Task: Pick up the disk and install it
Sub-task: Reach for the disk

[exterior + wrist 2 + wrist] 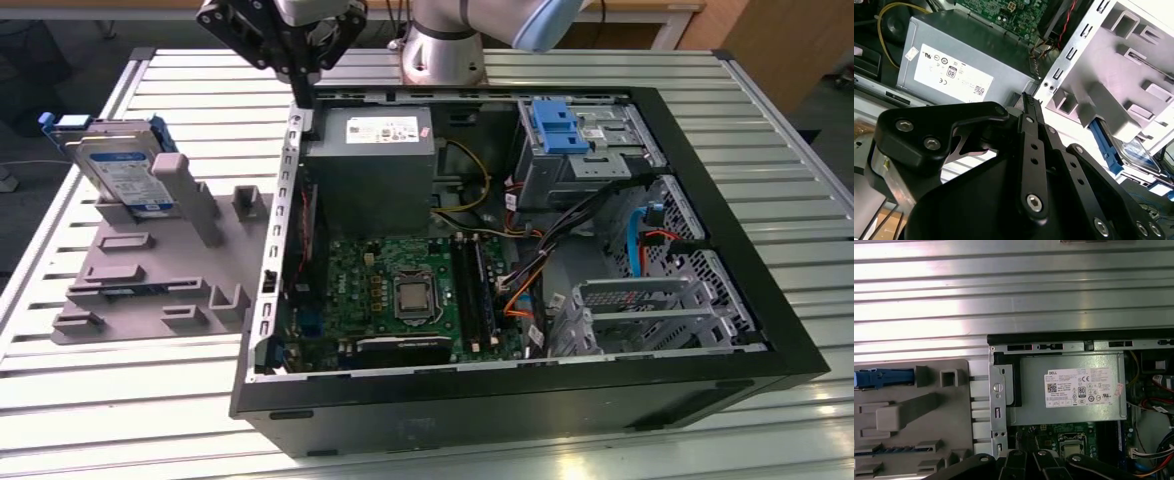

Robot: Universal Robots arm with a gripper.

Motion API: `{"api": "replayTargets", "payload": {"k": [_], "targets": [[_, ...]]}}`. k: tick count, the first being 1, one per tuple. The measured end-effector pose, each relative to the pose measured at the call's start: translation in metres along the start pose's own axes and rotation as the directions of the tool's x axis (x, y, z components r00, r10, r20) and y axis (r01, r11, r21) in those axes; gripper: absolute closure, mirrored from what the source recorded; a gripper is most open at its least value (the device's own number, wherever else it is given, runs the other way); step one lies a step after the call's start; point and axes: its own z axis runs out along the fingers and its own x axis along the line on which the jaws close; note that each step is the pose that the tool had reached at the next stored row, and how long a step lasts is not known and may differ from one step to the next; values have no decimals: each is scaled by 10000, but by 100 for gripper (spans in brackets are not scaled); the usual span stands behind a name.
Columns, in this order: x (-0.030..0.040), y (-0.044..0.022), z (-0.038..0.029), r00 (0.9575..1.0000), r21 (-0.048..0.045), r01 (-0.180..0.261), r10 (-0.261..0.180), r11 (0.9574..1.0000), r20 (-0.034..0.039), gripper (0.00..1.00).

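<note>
**Disk parked in the grey stand, gripper empty above the case wall**

Disk, silver with a white-and-blue label and framed in blue plastic, leans nearly upright in a grey moulded stand. The stand sits on the slatted metal table at the exterior view's left, just beside the open computer case. The gripper hangs above the case wall nearest the stand, close to a corner of the grey power supply and well apart from the disk. Its fingers are pressed together with nothing between them. Inside the case lies the green motherboard. Toward the exterior view's right a blue bracket lies flat on the metal drive cage in the case. In the second wrist view the disk's blue frame shows past the stand's raised blocks, beyond the closed fingertips
</note>
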Motion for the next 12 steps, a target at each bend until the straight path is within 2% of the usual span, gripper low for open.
{"api": "replayTargets", "payload": {"k": [12], "targets": [[89,9,-1,10000,0,0,0,10000,1,89]]}}
